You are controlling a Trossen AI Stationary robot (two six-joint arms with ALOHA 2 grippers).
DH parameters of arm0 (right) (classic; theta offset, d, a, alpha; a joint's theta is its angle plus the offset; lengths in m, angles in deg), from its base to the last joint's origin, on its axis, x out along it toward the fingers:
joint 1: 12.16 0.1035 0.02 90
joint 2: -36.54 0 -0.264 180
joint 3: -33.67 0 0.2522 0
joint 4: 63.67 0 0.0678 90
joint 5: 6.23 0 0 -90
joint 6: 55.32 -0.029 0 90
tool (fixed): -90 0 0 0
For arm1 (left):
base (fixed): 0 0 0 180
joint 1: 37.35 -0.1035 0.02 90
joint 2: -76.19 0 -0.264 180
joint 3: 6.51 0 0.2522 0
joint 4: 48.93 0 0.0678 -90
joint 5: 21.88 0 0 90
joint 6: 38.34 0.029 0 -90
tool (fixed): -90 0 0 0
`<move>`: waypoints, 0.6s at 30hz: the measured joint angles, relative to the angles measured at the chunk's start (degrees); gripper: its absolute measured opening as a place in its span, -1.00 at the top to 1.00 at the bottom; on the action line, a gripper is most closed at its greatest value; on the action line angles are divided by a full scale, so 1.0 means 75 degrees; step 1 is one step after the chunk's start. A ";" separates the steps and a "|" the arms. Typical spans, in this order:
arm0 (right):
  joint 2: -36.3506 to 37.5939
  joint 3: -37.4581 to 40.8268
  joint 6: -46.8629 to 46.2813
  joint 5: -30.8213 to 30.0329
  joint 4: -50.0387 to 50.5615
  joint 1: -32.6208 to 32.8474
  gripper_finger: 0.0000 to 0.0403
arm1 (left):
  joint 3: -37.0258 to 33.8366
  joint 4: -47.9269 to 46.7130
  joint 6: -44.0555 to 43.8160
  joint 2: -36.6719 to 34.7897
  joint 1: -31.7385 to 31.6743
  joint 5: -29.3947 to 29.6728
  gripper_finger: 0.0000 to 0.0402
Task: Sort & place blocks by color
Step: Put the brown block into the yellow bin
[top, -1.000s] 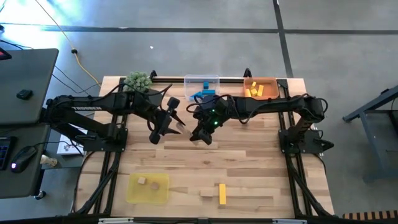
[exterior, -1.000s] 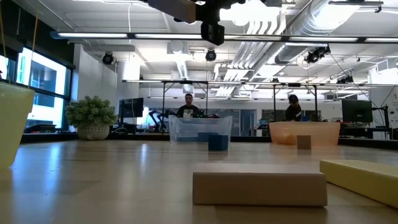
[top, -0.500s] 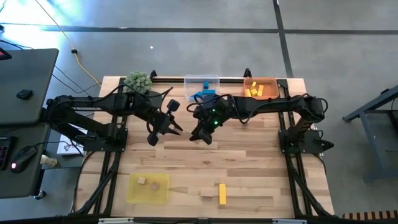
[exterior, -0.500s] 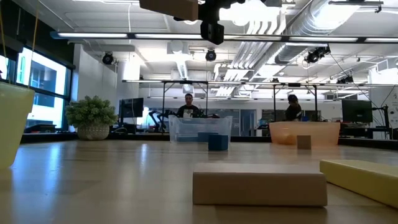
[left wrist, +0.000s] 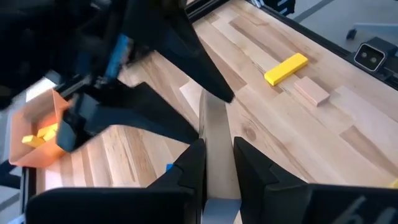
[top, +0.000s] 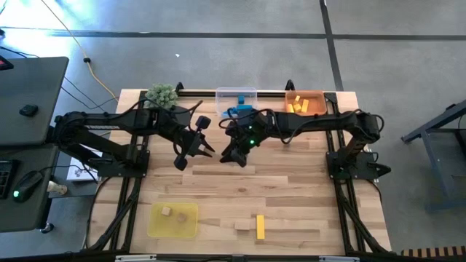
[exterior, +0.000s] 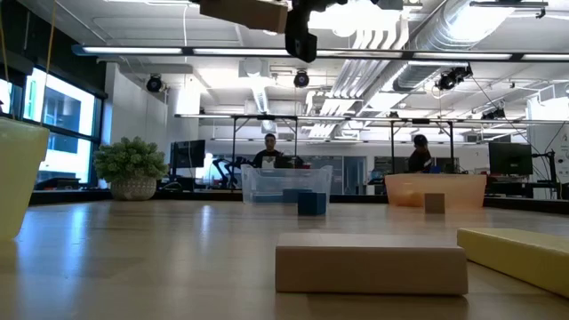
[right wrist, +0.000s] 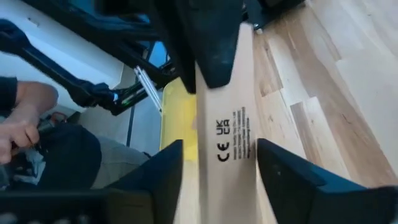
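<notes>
Gripping plain wood bar (left wrist: 214, 134), left pincer (left wrist: 217, 155); right pincer (right wrist: 217, 155) apparently loose.

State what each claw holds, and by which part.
The left claw grips a plain wooden bar by one end. The right claw stands open around the bar's other end, holding nothing.

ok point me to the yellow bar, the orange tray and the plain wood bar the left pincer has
yellow bar (top: 260, 226), high view, middle of its top face
orange tray (top: 321, 106), high view, its right rim
plain wood bar (left wrist: 215, 134), left wrist view, its face ahead of the fingers
left pincer (left wrist: 217, 163), left wrist view, between its fingertips
</notes>
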 joint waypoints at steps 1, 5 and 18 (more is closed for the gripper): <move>0.0008 -0.0001 -0.0075 -0.0002 0.0005 -0.0006 0.03 | -0.0005 -0.0026 -0.0029 0.0004 -0.0002 0.0007 0.81; 0.0005 -0.0003 -0.0149 0.0058 0.0076 -0.0078 -0.12 | -0.0007 -0.0078 -0.0036 -0.0001 -0.0002 0.0003 0.81; 0.0005 -0.0001 -0.0114 0.0252 0.0169 -0.0494 -0.15 | -0.0007 -0.1330 -0.1504 -0.0013 0.0316 0.0034 0.81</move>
